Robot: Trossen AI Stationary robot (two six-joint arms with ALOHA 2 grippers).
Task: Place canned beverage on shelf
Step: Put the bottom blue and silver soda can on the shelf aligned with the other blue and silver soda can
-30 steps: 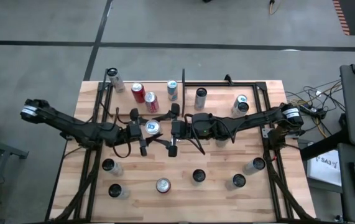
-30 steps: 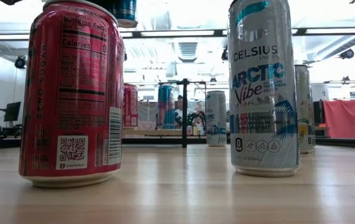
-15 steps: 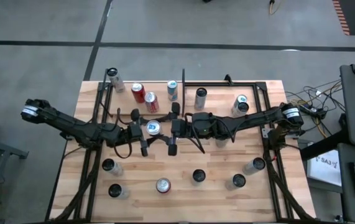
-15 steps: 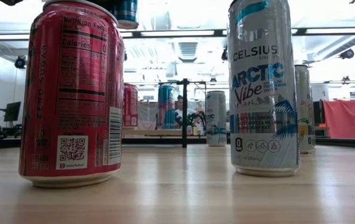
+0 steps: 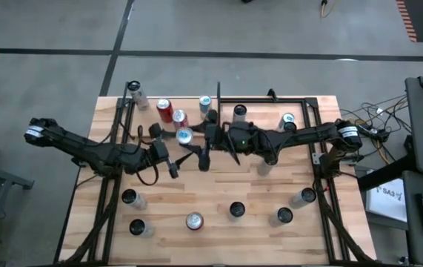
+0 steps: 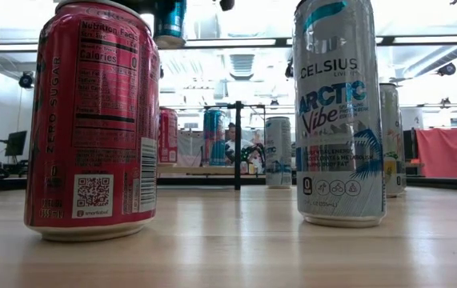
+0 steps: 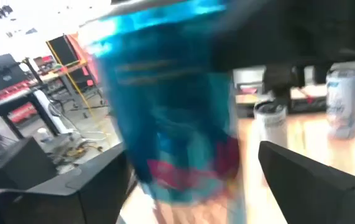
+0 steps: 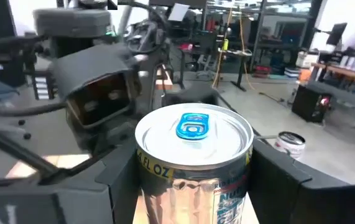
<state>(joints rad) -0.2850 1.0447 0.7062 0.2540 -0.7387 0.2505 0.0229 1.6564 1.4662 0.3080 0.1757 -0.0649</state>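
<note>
Fingers (image 8: 276, 180) of our right gripper (image 5: 196, 150) clench the blue-tabbed can (image 5: 184, 136), held above the table (image 5: 255, 237) near its middle. Our left gripper (image 5: 168, 157) sits just beside it, fingers released. Other cans (image 5: 194, 221) stand around. Whether the can is over the shelf, we cannot tell.

Grey concrete floor (image 5: 285, 30) with dark seams; bright ceiling strip lights (image 6: 228, 42); red cloth (image 6: 449, 152) at rear.
</note>
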